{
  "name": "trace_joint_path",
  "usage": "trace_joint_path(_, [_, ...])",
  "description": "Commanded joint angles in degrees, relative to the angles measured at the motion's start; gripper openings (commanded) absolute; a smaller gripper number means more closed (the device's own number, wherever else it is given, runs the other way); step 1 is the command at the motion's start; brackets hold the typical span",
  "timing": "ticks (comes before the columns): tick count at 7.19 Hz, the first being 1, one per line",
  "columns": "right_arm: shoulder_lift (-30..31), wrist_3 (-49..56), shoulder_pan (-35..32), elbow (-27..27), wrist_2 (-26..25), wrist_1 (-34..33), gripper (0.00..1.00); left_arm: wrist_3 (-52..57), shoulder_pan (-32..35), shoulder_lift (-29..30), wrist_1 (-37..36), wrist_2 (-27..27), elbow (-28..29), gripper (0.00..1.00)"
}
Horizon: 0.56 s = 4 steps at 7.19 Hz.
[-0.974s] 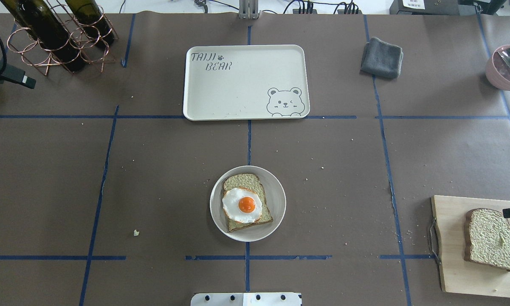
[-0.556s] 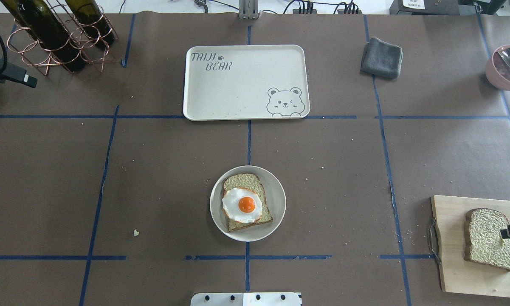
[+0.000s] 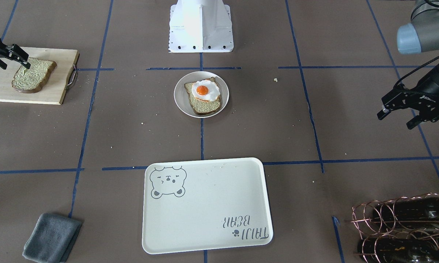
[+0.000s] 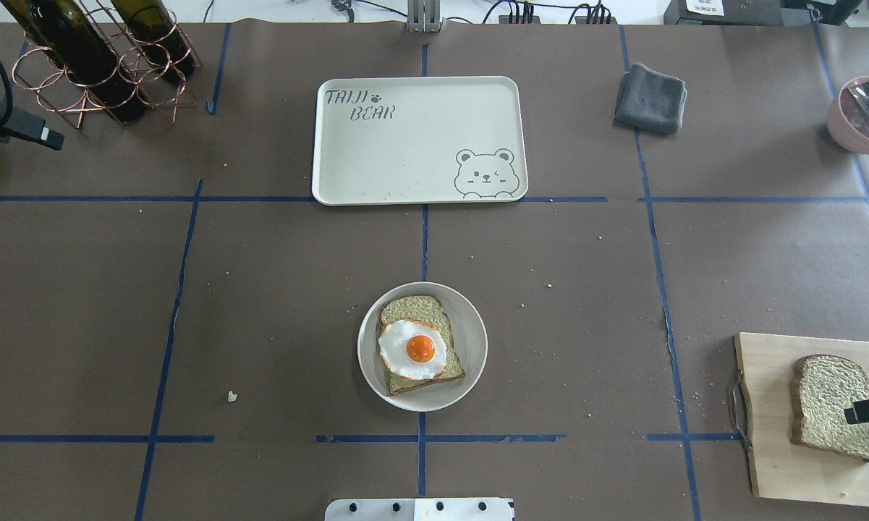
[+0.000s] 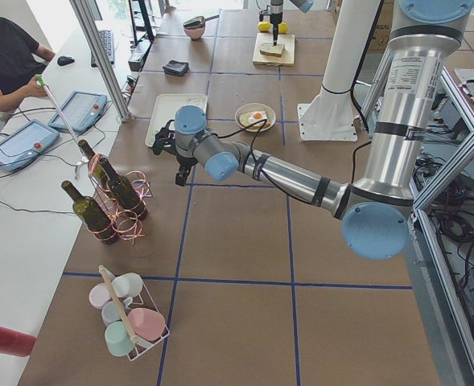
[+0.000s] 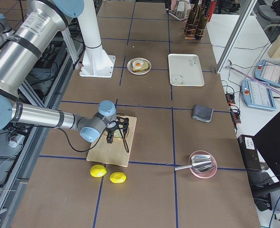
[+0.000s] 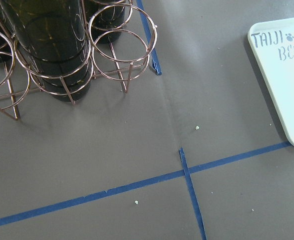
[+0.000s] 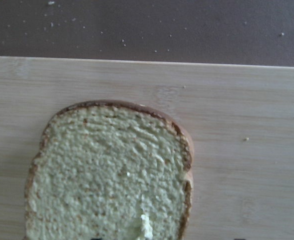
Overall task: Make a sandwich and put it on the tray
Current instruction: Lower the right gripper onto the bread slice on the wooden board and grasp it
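Front cam: R end effector (image 3: 15, 65) is spread wide, gripping nothing, low over the loose slice (image 3: 33, 75) on the board (image 3: 0, 91). One tip is at the slice's edge, can't tell if it touches. L end effector (image 3: 396, 119) is also spread and empty, above bare tabletop (image 3: 263, 131). Bottom slice (image 3: 204, 106) w/ egg (image 3: 203, 90) on top sits on the plate (image 3: 180, 100). Tray (image 3: 204, 204) is well apart from it.

Overhead: one dark R finger crosses the loose slice's right side.

Left cam: L end effector hangs between the bottle rack (image 5: 112, 201) and tray.

Right cam: R end effector over the board, lemons (image 6: 98, 170) nearby.

L wrist: rack, tape, tray corner.

R wrist: loose slice flat on board.
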<state>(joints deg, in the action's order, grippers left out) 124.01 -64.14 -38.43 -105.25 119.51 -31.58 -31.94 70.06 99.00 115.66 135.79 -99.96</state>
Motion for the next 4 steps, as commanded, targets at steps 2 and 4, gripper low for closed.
trace_joint_path(2, [-0.35,0.06,0.46,2.49,0.02,1.43,0.77,0.04,0.08,-0.12,0.09,0.0,0.2,1.0])
trace_joint_path(4, [-1.57,-0.11,0.37,4.26,-0.07,2.4,0.57,0.21,0.08,-0.3,0.09,0.0,0.21,1.0])
